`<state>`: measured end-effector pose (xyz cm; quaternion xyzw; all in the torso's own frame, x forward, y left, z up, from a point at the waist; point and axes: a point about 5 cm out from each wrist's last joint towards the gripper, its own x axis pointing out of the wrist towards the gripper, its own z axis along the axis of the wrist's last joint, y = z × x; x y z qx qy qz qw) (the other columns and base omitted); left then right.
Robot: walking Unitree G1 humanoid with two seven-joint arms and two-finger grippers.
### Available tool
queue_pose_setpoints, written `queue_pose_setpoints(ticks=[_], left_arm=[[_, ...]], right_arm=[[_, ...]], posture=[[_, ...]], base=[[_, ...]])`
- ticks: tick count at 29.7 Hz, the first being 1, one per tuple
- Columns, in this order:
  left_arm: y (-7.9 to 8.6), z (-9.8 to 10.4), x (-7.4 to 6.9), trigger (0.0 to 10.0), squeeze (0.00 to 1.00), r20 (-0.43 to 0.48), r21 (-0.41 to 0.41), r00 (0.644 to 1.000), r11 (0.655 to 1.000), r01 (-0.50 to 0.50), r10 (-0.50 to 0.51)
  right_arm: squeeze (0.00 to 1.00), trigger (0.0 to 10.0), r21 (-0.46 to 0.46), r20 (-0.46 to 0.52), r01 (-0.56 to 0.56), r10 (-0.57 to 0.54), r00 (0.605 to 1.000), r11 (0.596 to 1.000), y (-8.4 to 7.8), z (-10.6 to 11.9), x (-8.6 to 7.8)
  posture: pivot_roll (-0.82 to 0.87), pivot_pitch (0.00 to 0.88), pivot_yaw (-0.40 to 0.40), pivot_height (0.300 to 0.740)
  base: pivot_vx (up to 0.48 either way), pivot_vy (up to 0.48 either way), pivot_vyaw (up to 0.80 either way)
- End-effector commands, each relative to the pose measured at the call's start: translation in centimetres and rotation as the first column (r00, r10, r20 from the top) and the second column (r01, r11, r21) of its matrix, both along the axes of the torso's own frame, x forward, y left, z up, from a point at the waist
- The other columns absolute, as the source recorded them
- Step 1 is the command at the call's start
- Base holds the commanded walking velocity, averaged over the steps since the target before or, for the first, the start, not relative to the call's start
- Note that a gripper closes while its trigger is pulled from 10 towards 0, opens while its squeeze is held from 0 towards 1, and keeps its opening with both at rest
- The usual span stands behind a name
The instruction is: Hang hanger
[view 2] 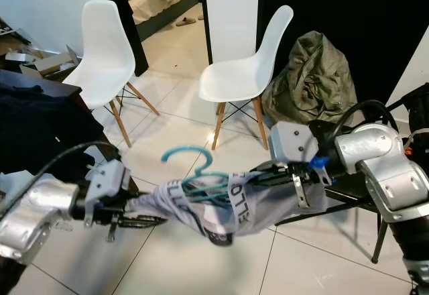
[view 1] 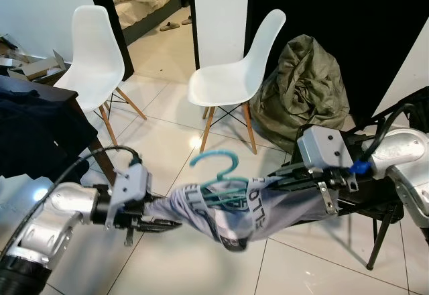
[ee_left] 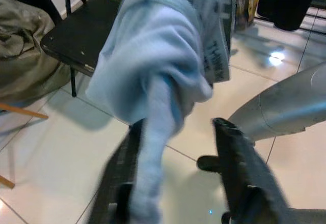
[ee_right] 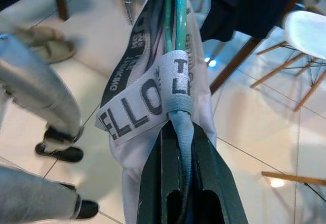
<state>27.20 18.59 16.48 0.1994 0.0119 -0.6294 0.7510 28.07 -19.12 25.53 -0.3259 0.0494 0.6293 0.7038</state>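
Right wrist view looks down the right gripper (ee_right: pixel 179 147), its two black fingers pressed together on a fold of the pale grey garment (ee_right: pixel 153 107) and on the shoulder end of the green hanger (ee_right: pixel 175 15) that runs through it. From the head views, the left gripper (view 1: pixel 164 224) has the other end of the cloth; in the left wrist view a twisted strip of fabric runs along one finger (ee_left: pixel 239 178) while the other stands apart, so the jaws look spread, and I cannot tell how firm the hold is. Between the two arms the garment sags in mid-air above the tiled floor (view 1: pixel 322 261), with the hanger's hook (view 1: pixel 216 161) standing up out of the printed waistband.

So the clothing seems already threaded on the hanger and lifted. What is left, by my reading, is the hanging itself. Beyond stand two white chairs (view 1: pixel 231 84) and an olive bag (view 1: pixel 305 90).
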Motion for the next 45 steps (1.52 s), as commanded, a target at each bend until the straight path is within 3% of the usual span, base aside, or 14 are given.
queue_pose_setpoints(ticks=[1,5,11,20,23,24,30,31,33,36,38,40,43,45], left_arm=[[1.9,0.3,0.2,10.0,1.0,0.002,0.022,0.999,0.998,-0.052,0.052],[3.3,0.5,0.2,10.0,1.0,0.006,0.054,0.996,0.995,-0.085,0.084],[9.4,0.3,0.3,10.0,1.0,0.095,0.278,0.959,0.918,-0.284,0.268],[10.5,0.9,1.4,10.0,1.0,0.204,0.158,0.88,0.873,-0.462,0.428],[9.0,0.7,2.6,10.0,0.98,0.196,-0.039,0.823,0.843,-0.537,0.533],[8.2,0.4,3.1,10.0,0.44,0.173,-0.117,0.797,0.816,-0.567,0.579],[7.3,0.0,3.6,10.0,0.44,0.15,-0.189,0.768,0.781,-0.596,0.623],[5.5,-1.1,4.5,10.0,0.0,0.059,-0.314,0.701,0.68,-0.662,0.71],[5.5,-1.1,4.5,10.0,0.0,0.059,-0.314,0.701,0.68,-0.662,0.71],[1.3,-4.4,6.6,10.0,0.0,-0.206,-0.403,0.474,0.368,-0.838,0.856],[1.3,-4.4,6.6,10.0,0.0,-0.206,-0.403,0.474,0.368,-0.838,0.856],[1.0,-6.1,7.1,10.0,0.0,-0.219,-0.31,0.38,0.306,-0.9,0.899],[1.6,-7.4,7.5,10.0,0.0,-0.319,-0.228,0.274,0.207,-0.951,0.907],[1.6,-7.4,7.5,10.0,0.0,-0.319,-0.228,0.274,0.207,-0.951,0.907]], right_arm=[[0.0,0.0,0.05,-0.002,0.06,-0.06,0.998,0.997,-0.8,0.5,0.4],[0.0,0.0,0.077,-0.009,0.101,-0.1,0.995,0.992,-1.4,0.7,0.6],[0.0,0.0,0.163,-0.02,0.228,-0.228,0.973,0.96,-4.2,1.4,0.9],[0.0,0.0,0.259,-0.036,0.292,-0.293,0.955,0.921,-5.5,2.1,0.9],[0.0,0.0,0.325,-0.059,0.386,-0.389,0.919,0.863,-5.9,1.8,1.6],[0.0,0.0,0.343,-0.068,0.454,-0.46,0.885,0.822,-6.3,1.5,2.3],[0.0,0.0,0.358,-0.082,0.528,-0.538,0.839,0.77,-6.7,1.0,3.0],[0.0,0.0,0.373,-0.165,0.684,-0.68,0.714,0.627,-7.7,-0.6,4.2],[0.0,0.0,0.373,-0.165,0.684,-0.68,0.714,0.627,-7.7,-0.6,4.2],[0.0,0.9,0.396,-0.346,0.886,-0.854,0.387,0.241,-9.0,-5.1,5.6],[0.0,0.9,0.396,-0.346,0.886,-0.854,0.387,0.241,-9.0,-5.1,5.6],[0.0,10.0,0.398,-0.409,0.913,-0.873,0.266,0.092,-9.2,-7.9,5.6],[0.0,10.0,0.297,-0.468,0.947,-0.883,0.029,-0.126,-9.8,-13.4,4.6],[0.0,10.0,0.297,-0.468,0.947,-0.883,0.029,-0.126,-9.8,-13.4,4.6]], posture=[[-0.06,0.085,0.038,0.74],[-0.05,0.088,0.037,0.74],[-0.05,0.086,0.037,0.74],[-0.05,0.078,0.034,0.74],[-0.05,0.074,0.032,0.74],[-0.05,0.071,0.031,0.74],[-0.05,0.071,0.03,0.74],[-0.06,0.062,0.027,0.74],[-0.06,0.062,0.027,0.74],[-0.08,0.054,0.025,0.74],[-0.08,0.054,0.025,0.74],[-0.09,0.046,0.031,0.74],[-0.08,0.042,0.032,0.74],[-0.08,0.042,0.032,0.74]], base=[[0.0,0.0,0.0],[0.0,0.0,0.0],[0.0,0.0,0.0],[0.0,0.0,0.0],[0.0,0.0,0.0],[0.0,0.0,0.0],[0.0,0.0,0.0],[0.0,0.0,0.0],[0.0,0.0,0.0],[0.0,0.0,0.0],[0.0,0.0,0.0],[0.0,0.0,0.0],[0.0,0.0,-0.62],[0.0,0.0,-0.68]])
